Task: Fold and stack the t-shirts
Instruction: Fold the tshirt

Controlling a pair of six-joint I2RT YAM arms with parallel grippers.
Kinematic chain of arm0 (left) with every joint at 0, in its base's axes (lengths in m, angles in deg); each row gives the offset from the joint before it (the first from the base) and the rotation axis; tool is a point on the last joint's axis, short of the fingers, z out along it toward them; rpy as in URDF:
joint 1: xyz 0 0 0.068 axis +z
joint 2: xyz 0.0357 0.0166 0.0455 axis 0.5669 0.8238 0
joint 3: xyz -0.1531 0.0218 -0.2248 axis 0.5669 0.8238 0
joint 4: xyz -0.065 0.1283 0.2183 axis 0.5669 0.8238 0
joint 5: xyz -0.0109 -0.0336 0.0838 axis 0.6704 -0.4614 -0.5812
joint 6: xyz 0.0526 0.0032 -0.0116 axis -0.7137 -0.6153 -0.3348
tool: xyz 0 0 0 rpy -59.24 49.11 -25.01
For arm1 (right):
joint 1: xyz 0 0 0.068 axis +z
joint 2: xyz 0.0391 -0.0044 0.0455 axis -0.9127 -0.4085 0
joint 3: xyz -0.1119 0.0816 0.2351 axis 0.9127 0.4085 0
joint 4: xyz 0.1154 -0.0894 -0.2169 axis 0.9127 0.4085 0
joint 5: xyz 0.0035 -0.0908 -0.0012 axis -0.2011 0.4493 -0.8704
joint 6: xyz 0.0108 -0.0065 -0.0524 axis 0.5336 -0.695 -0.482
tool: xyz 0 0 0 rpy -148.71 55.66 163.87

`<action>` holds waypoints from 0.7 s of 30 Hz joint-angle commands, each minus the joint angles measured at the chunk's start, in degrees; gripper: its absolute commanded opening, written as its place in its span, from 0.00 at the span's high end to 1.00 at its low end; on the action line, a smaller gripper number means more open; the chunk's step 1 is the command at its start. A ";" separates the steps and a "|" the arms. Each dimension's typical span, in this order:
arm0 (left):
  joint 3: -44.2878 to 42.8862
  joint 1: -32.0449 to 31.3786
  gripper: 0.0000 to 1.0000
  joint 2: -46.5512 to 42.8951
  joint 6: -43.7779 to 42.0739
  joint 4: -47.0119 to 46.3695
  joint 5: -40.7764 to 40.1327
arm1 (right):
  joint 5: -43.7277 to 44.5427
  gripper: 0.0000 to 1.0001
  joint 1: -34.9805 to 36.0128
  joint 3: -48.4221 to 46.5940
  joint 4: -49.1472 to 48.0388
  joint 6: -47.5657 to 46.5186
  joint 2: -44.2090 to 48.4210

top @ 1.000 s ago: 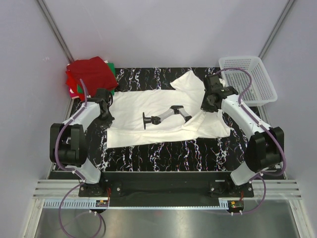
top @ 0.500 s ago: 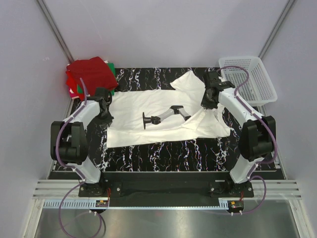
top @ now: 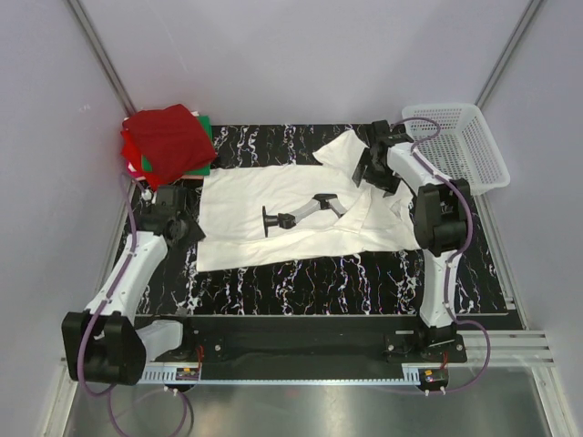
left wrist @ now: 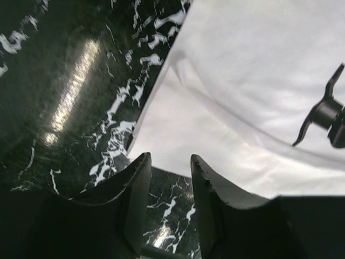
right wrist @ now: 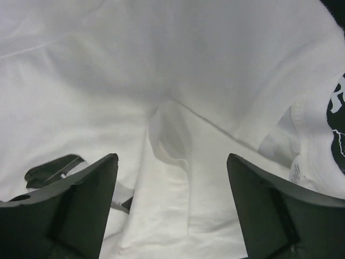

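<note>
Black marbled table (top: pixel 301 273): one white t-shirt (top: pixel 241 200), three folded t-shirts (top: pixel 168 137).

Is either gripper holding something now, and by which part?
Nothing is held. Left gripper stands open beside the white shirt; right gripper stands open above it.

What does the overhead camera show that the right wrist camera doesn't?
Only overhead: the folded red and green t-shirts stacked at the far left corner, the white basket, and the left hand. Only right wrist: a pinched crease up close and a small label. Both: the white t-shirt and the open right hand over it.
</note>
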 commanded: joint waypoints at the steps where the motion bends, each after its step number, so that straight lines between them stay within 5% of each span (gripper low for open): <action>1: 3.92 -2.68 0.59 -3.56 2.02 -3.42 4.49 | 0.07 0.09 -1.39 -4.63 3.29 1.08 -3.37; 4: 6.92 -4.44 0.59 -5.15 2.81 -5.62 4.14 | 0.77 0.06 -1.83 -4.38 3.21 0.91 -2.59; 11: 15.00 -9.80 0.62 -6.47 6.68 -14.75 2.65 | -5.36 0.07 -1.83 15.98 -7.77 1.52 12.68; 17: 19.57 -17.35 0.65 -8.31 8.88 -20.63 -6.83 | -19.42 0.21 -1.92 27.17 -17.53 0.99 14.91; 21: 23.36 -19.12 0.68 -8.58 9.32 -24.69 -8.86 | -20.76 0.31 -1.92 28.85 -19.11 0.82 13.59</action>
